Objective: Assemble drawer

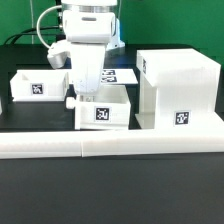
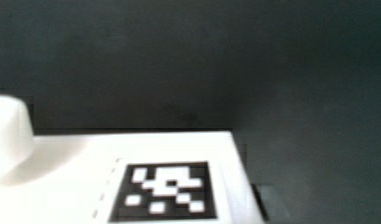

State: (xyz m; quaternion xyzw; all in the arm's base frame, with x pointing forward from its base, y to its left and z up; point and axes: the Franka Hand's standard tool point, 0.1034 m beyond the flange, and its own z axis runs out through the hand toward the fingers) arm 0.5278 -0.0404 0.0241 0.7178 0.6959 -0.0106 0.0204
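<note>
The drawer's tall hollow white housing (image 1: 178, 88) stands at the exterior view's right, with a tag on its front. One white tray (image 1: 105, 112) with a front tag sits in the middle. A second tray (image 1: 34, 86) sits at the left. My gripper (image 1: 84, 99) is lowered at the middle tray's left rear corner. Its fingertips are down at the tray's wall, and their spacing is hidden. The wrist view shows a white tagged panel (image 2: 169, 188) very close below the camera. A blurred white rounded shape (image 2: 6, 135) shows at one edge. No fingers show there.
Long low white border bars (image 1: 110, 146) run along the front of the dark table (image 1: 110, 195). The marker board (image 1: 122, 75) lies behind the middle tray. The housing stands close against the middle tray's right side.
</note>
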